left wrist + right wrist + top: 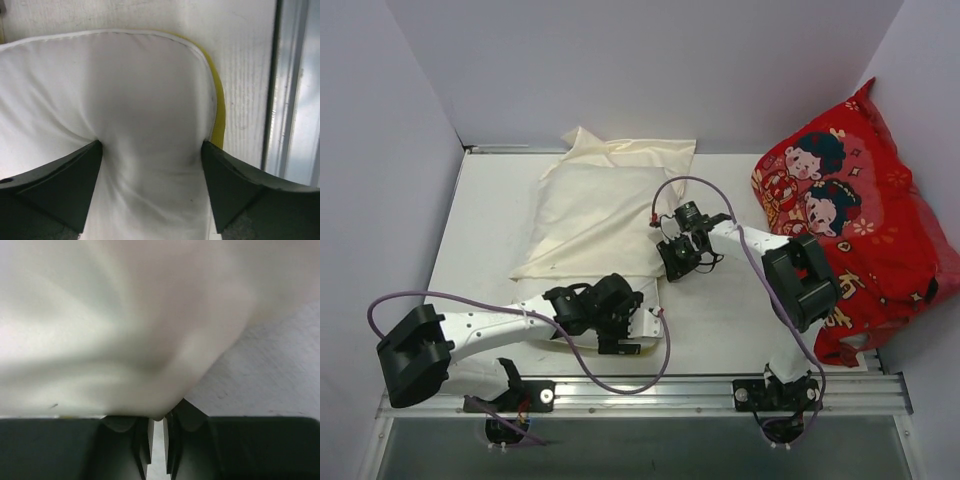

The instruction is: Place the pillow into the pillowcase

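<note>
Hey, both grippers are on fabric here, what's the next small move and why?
Probably the left gripper should nudge the pillow slightly farther from the bases, into the pillowcase. It is pressing on the pillow's bare white-piped near end, while the right gripper pinches the pillowcase's near edge, which seems to hold it in place.

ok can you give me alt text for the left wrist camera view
The left gripper presses on a white pillow with its two dark fingers wide open, and the fabric bunches in at the fingertips. A yellow strip runs along the pillow's rounded edge, with the pale table and a metal rail beyond.
</note>
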Controlling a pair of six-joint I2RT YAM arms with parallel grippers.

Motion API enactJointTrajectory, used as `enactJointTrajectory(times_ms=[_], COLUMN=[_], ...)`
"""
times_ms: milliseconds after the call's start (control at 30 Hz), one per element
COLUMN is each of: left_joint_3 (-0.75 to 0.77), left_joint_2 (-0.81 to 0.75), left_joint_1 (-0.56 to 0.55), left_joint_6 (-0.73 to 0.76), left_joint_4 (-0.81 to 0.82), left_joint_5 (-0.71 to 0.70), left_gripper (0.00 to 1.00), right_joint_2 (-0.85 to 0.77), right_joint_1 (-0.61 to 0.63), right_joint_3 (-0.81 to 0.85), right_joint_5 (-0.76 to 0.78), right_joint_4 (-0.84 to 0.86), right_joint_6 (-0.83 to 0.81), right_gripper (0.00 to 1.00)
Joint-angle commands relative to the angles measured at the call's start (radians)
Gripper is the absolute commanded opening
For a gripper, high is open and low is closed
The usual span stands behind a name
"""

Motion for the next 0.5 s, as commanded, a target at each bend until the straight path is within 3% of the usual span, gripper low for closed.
enactJointTrajectory(times_ms=[0,33,67,167,200,300,467], left_joint_3=[0.004,0.003,0.003,0.01,0.021,0.078,0.2], left_joint_2=[0.055,0.077,0.081,0.083,0.083,0.1,0.236], left_joint_1=[0.001,0.011,0.021,0.073,0.086,0.141,0.23], left_joint_6=[0.04,0.041,0.041,0.043,0.043,0.033,-0.005], left_joint_4=[0.111,0.152,0.178,0.29,0.31,0.373,0.481], left_joint_5=[-0.096,-0.116,-0.145,-0.17,-0.169,-0.219,-0.284], left_gripper=[0.86,0.78,0.67,0.48,0.3,0.0,0.0], right_joint_2=[0.016,0.007,-0.009,-0.096,-0.148,-0.243,-0.358], right_joint_1=[0.013,0.014,0.013,0.011,0.011,0.011,0.008], right_joint_3=[0.025,0.018,0.005,-0.057,-0.084,-0.116,-0.163], right_joint_5=[-0.034,-0.041,-0.052,-0.104,-0.132,-0.163,-0.256], right_joint_4=[-0.016,-0.021,-0.024,-0.045,-0.068,-0.111,-0.251], right_joint_6=[0.036,0.034,0.033,0.021,0.015,-0.008,-0.062], right_gripper=[0.1,0.0,0.0,0.0,0.0,0.0,0.0])
